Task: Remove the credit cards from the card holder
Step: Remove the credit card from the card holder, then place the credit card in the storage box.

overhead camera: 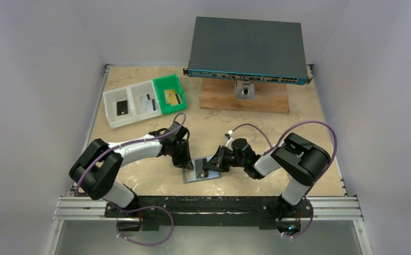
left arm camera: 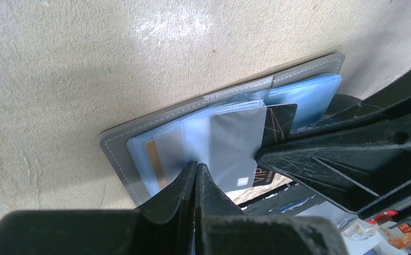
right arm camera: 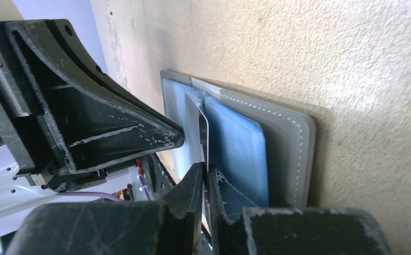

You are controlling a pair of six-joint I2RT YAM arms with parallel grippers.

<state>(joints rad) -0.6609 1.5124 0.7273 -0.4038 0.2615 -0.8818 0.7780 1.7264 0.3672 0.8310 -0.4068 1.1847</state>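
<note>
From above, the card holder point(overhead camera: 202, 171) lies open on the counter point(overhead camera: 309, 122) at about 6 o'clock, between the two hands. The left hand point(overhead camera: 188, 163) comes onto it from 10 o'clock and the right hand point(overhead camera: 210, 167) from 3 o'clock. At 10 o'clock a white tray point(overhead camera: 111, 101) and a green tray point(overhead camera: 163, 84) hold loose cards point(overhead camera: 148, 102). A big grey box point(overhead camera: 245, 48) sits at 12 o'clock.

In the left wrist view, the left hand point(left arm camera: 196, 168) has its fingers pressed together with nothing between them, tips on the clear pockets point(left arm camera: 166, 143) of the card holder point(left arm camera: 117, 154). A black card point(left arm camera: 235, 143) sticks partway out toward 3 o'clock, and the part still in its clear pocket looks grey. The right hand's fingers point(left arm camera: 320, 159) reach in from 4 o'clock.

In the right wrist view, the right hand point(right arm camera: 206, 183) is nearly closed, gripping a thin card point(right arm camera: 203, 133) seen edge-on. Which card it is, I cannot tell. The card holder point(right arm camera: 291, 154) lies at 3 o'clock and the left hand's fingers point(right arm camera: 112, 127) at 9 o'clock.
</note>
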